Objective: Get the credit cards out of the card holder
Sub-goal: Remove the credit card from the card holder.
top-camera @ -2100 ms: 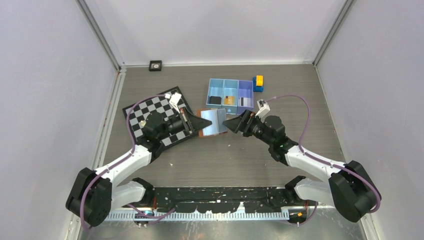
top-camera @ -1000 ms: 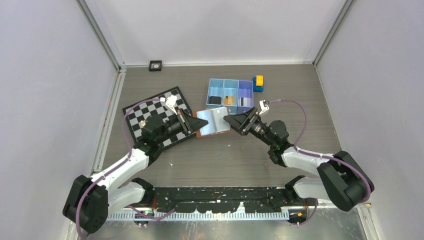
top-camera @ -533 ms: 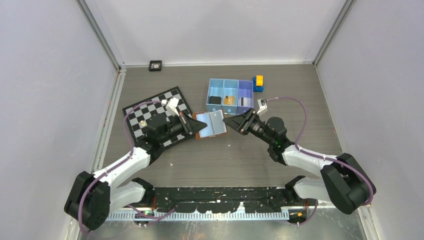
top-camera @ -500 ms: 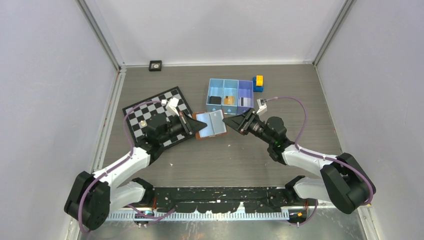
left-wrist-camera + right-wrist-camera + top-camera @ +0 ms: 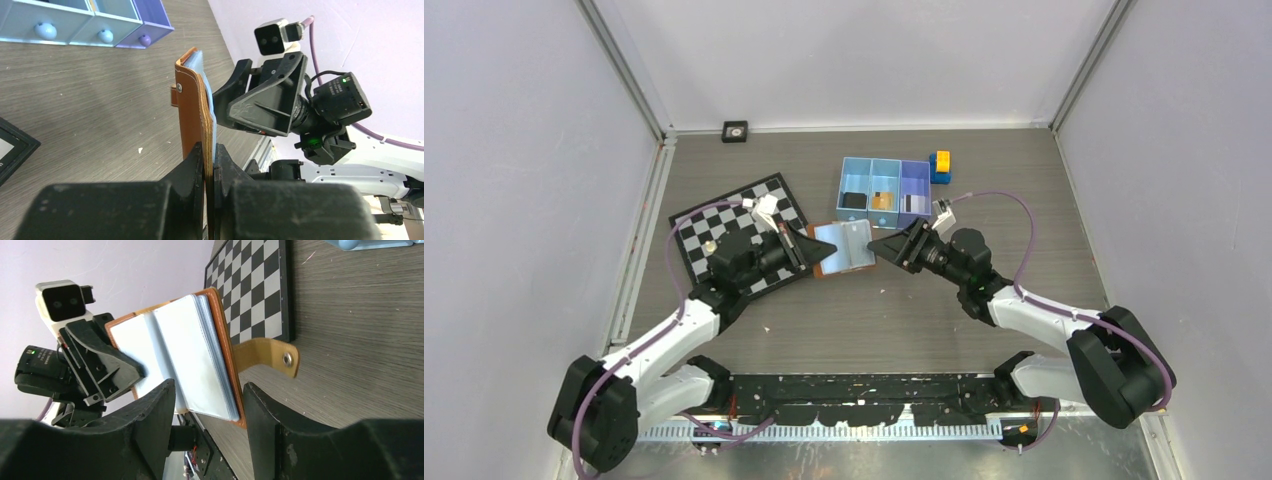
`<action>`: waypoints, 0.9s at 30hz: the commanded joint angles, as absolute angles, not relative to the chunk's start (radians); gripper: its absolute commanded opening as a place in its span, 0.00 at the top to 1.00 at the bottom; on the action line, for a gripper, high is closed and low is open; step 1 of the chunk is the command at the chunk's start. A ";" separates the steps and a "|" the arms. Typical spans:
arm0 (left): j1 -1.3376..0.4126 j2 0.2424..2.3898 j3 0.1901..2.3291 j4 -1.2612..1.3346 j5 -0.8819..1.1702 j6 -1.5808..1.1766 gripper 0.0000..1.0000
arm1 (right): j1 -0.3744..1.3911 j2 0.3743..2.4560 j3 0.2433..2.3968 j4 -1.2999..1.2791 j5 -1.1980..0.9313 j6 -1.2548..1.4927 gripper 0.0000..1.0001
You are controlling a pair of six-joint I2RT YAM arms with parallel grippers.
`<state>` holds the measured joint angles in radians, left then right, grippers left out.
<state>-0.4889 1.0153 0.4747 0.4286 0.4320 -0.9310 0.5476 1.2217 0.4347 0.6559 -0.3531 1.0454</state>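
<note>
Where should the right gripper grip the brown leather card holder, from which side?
Grip the brown leather card holder at its free edge, from the right: the left gripper pinches the opposite cover, and its pale blue sleeves fan open toward the right gripper.

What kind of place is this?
Probably a robot test lab: two black-and-white robot arms bolted to a grey wood-grain table, boxed in by plain pale walls, with a black-and-white checkered board.
</note>
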 commanded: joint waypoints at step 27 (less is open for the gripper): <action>-0.488 0.872 0.377 0.773 0.434 -1.040 1.00 | 0.663 1.411 0.413 1.272 -0.409 1.214 0.11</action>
